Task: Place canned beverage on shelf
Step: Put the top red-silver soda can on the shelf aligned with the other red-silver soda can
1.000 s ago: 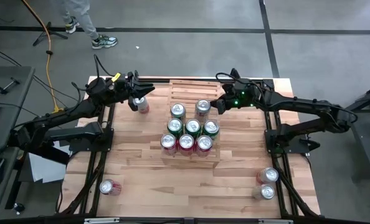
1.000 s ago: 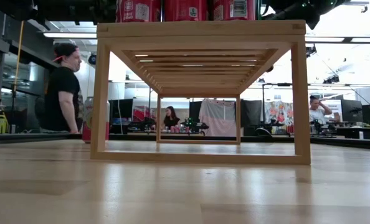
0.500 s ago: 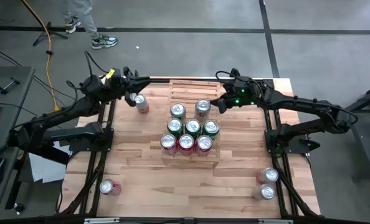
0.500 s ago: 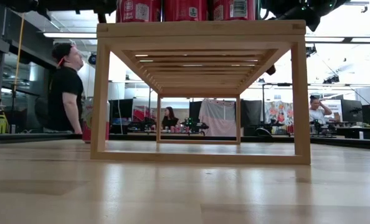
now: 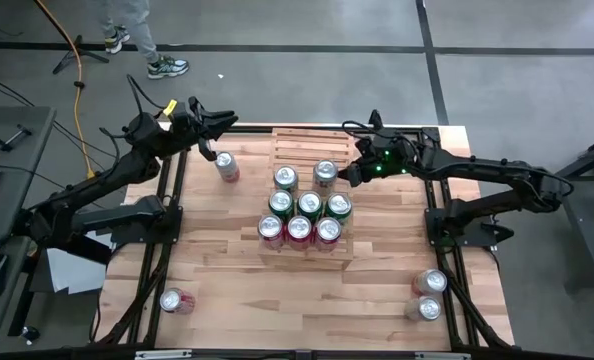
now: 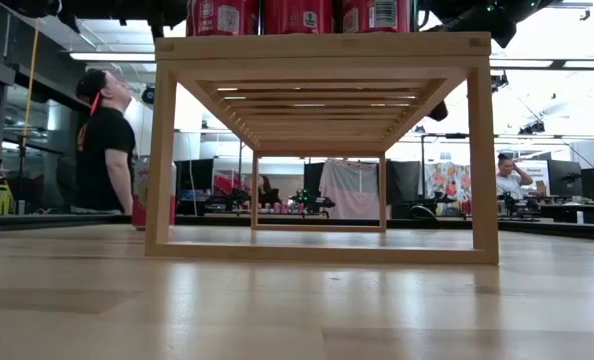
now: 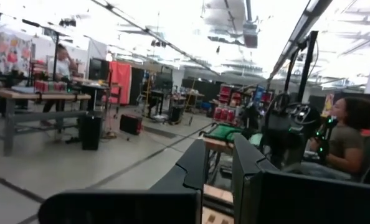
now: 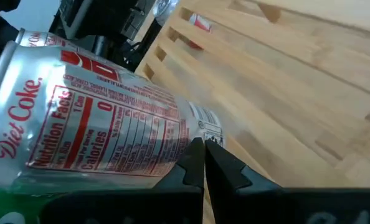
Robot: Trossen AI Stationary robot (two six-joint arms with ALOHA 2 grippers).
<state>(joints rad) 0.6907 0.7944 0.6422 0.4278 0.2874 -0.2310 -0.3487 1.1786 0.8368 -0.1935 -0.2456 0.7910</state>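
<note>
On the bench (image 5: 307, 290), near its middle, the shelf (image 5: 302, 150) of pale slats carries eight cans standing upright in stepped rows: three red-sided cans in the front row (image 5: 298, 230), three in the middle row (image 5: 309, 205), and two silver cans in the back row (image 5: 304, 176). Seen level from the low view, the shelf frame (image 6: 322, 48) stands open underneath, with three red cans (image 6: 297, 15) on its top edge; their print is too small to read.

Right hand (image 5: 345, 172): closed on nothing, just beside the rightmost back-row can (image 5: 325, 173). In the right wrist view this silver can (image 8: 91, 118) fills the frame, its label reading "Diet Coke" and "Nutrition Facts" in red, with "Calories" and "0"; the shut fingertips (image 8: 194, 165) lie against its side.

Left hand (image 5: 203, 121): closed and empty, raised at the bench's far left edge, apart from a can (image 5: 226, 165) that stands on the bench left of the shelf, its long axis vertical.

Loose cans: one stands upright at the near left (image 5: 177, 300); two more sit at the near right (image 5: 429, 294).

Beyond the bench, a person in a black shirt (image 6: 102, 150) stands in the room.
</note>
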